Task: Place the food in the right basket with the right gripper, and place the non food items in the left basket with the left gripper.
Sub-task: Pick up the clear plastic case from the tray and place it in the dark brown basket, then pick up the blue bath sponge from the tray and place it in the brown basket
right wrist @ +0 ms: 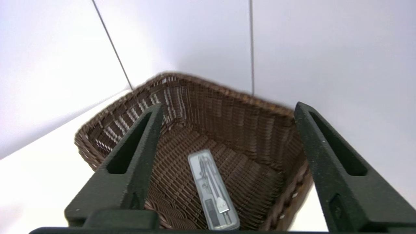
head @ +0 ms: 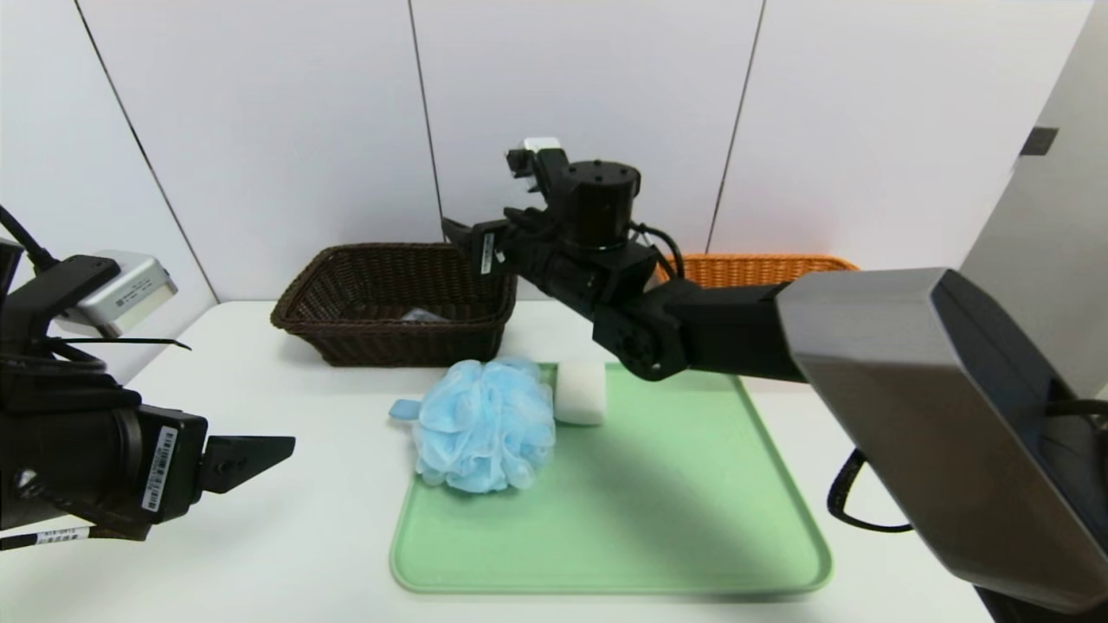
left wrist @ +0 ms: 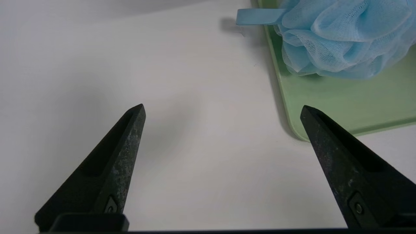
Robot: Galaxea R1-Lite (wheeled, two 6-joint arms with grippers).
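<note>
the black right gripper [right wrist: 227, 109], fingers wide, hangs at the dark brown woven wicker basket [head: 394, 346] (slim grey case [right wrist: 213, 190] inside), while the black left gripper [left wrist: 223, 105] hovers, fingers wide, over the white table [head: 303, 528].

From the left gripper [left wrist: 223, 104], the bath pouf [left wrist: 344, 39] is showing soft, airy mesh, all folds and tiny holes, and its strap is looking like flat, smooth ribbon. Near it, the tray [head: 658, 519] is looking like smooth plastic with a soft shine. In front of the right gripper [right wrist: 229, 104], the dark brown basket [right wrist: 227, 113] is showing rough, bumpy wicker, and inside it the case [right wrist: 213, 191] is looking like smooth, see-through plastic with shiny metal bits inside. Behind the right gripper's arm, the orange basket [head: 753, 270] is showing bumpy wicker too. Both grippers' fingers [right wrist: 328, 162] are looking dark and matt, a bit scuffed.
</note>
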